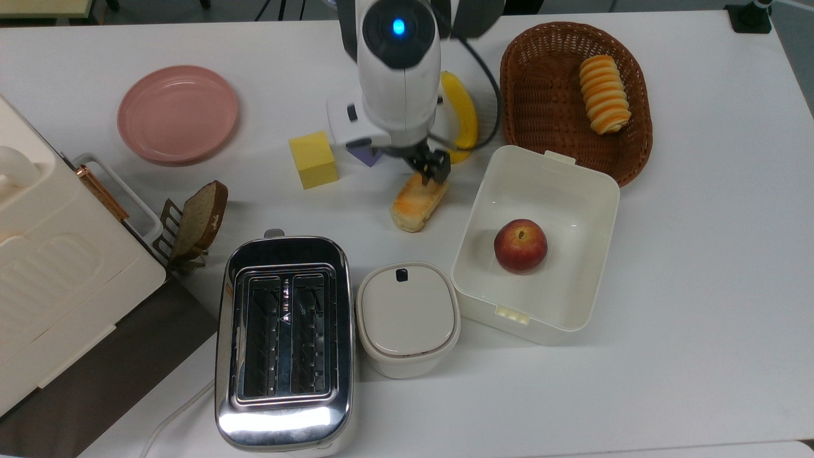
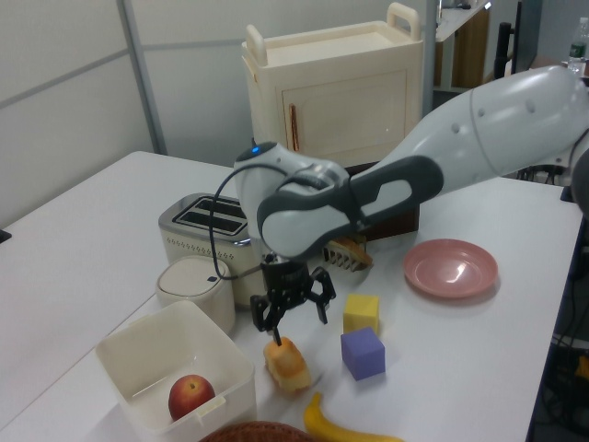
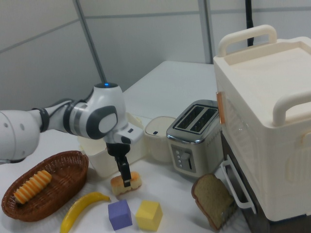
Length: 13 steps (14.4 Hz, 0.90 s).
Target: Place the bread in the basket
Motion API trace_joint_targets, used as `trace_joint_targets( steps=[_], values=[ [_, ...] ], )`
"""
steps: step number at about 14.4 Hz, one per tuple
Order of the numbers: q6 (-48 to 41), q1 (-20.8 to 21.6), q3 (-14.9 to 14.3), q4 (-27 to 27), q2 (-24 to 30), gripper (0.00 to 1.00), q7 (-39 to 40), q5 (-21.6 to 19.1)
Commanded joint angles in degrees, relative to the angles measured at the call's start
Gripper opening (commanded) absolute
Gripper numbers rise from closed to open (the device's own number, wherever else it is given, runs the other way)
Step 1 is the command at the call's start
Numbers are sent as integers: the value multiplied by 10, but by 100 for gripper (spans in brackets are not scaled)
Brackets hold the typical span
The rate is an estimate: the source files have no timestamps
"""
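Over the middle of the table in the top view, the gripper hangs above the far end of the bread, its fingers spread and empty; the bread lies on the table, not yet gripped, so the carrying to the basket at the top view's far right is all left to do; the basket holds a striped pastry at its right side, with bare weave to the left; a banana lies between bread and basket, and the white box with an apple sits just right of the bread, its far corner touching or overlapping the basket's near rim; both look likely to crowd a low path; from the left view, the gripper stands with jaws apart just above the bread; yellow cube and purple cube sit near on the left view's right; from the right view, a finger reaches down to the bread, basket on the right view's left, toaster behind
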<state>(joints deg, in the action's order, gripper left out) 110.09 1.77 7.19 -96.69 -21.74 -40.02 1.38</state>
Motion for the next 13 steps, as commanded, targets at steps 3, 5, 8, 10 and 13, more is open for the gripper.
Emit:
trace_joint_targets(
  steps=[3, 5, 8, 10, 13],
  values=[
    [81, 16, 5, 1, -48, 100, -67, 44],
    [99, 18, 5, 1, -57, 100, -87, 59],
    [100, 19, 5, 1, -57, 84, -89, 60],
    [99, 17, 3, 1, -56, 38, -88, 60],
    [87, 10, -2, -1, -35, 0, -85, 55]
  ],
)
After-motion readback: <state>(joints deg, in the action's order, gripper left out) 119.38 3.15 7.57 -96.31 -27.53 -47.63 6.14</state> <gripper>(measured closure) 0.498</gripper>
